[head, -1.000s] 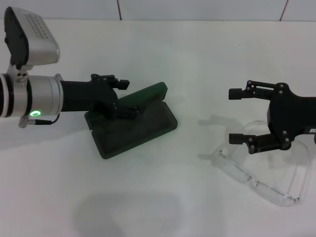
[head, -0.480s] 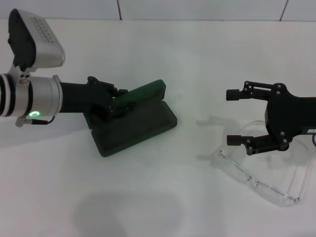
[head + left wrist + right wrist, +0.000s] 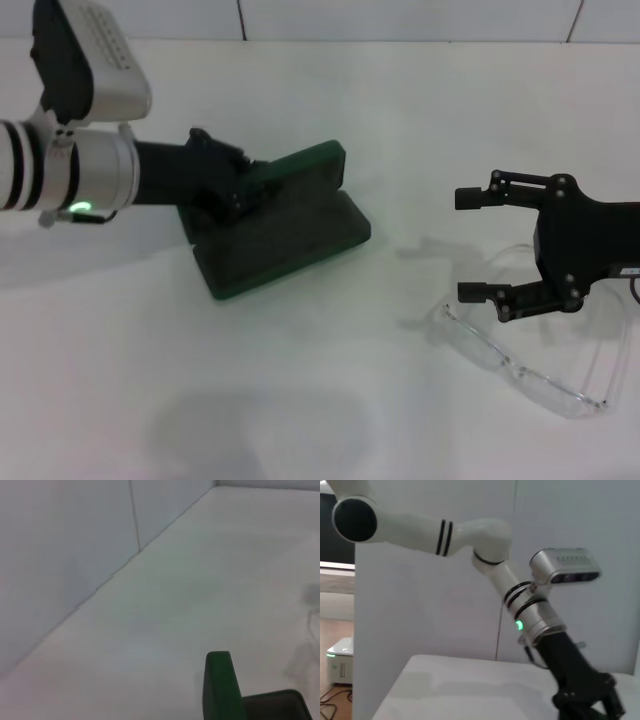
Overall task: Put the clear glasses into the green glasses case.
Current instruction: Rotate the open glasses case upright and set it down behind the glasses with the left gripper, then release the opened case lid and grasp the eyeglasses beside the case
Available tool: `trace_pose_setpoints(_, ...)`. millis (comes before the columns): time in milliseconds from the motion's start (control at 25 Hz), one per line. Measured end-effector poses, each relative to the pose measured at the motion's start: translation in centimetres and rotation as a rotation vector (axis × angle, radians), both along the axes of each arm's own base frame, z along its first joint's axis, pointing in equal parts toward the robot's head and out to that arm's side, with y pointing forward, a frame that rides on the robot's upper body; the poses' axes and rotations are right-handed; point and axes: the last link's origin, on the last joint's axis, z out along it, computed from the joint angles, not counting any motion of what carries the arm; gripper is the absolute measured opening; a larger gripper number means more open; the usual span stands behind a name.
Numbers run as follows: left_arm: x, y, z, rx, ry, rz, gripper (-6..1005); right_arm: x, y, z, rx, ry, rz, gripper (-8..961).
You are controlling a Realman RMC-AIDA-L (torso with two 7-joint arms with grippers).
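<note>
The fully transparent plastic wraparound clear glasses (image 3: 525, 365) lie on the white worktop (image 3: 320, 400) beneath the right gripper (image 3: 472, 245), jaws wide, well apart from the half-open dark green glasses case (image 3: 285, 230), whose lid the left gripper (image 3: 248, 190) pinches.

This looks like a robot test room, a kind of lab. A plain white worktop (image 3: 330, 400) stands against bare white wall panels (image 3: 65, 555), and a white robot arm (image 3: 445, 530) reaches over it. At nine o'clock in the right wrist view, a small machine with a green light (image 3: 337, 667) sits on the floor.
</note>
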Motion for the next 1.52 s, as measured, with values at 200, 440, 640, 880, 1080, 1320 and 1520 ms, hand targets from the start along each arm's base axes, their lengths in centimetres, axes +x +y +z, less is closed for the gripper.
trace_pose_setpoints(200, 2.3, 0.8, -0.4, -0.011, 0.02, -0.129, 211, 0.3, -0.6, -0.6, -0.035, -0.044, 0.03, 869)
trace_pose_setpoints(440, 4.7, 2.0, -2.2, -0.075, 0.063, -0.27, 224, 0.6, -2.0, -2.0, -0.106, -0.094, 0.082, 869)
trace_pose_setpoints(640, 5.7, 2.6, -3.3, -0.12, 0.099, -0.344, 234, 0.2, -2.4, -2.8, -0.123, -0.087, 0.105, 869)
trace_pose_setpoints(880, 6.6, 2.6, -4.4, -0.179, 0.105, -0.382, 247, 0.3, -2.6, -3.0, -0.13, -0.083, 0.095, 870)
trace_pose_setpoints(1080, 6.5, 2.2, -4.7, -0.182, 0.091, -0.382, 257, 0.1, -2.5, -3.1, -0.138, -0.086, 0.1, 869)
trace_pose_setpoints(1320, 6.3, 2.2, -4.7, -0.173, 0.085, -0.369, 270, 0.1, -2.5, -3.2, -0.143, -0.088, 0.102, 868)
trace_pose_setpoints(1520, 6.5, 2.1, -4.7, -0.18, 0.08, -0.369, 301, 0.0, -2.5, -3.2, -0.142, -0.088, 0.104, 867)
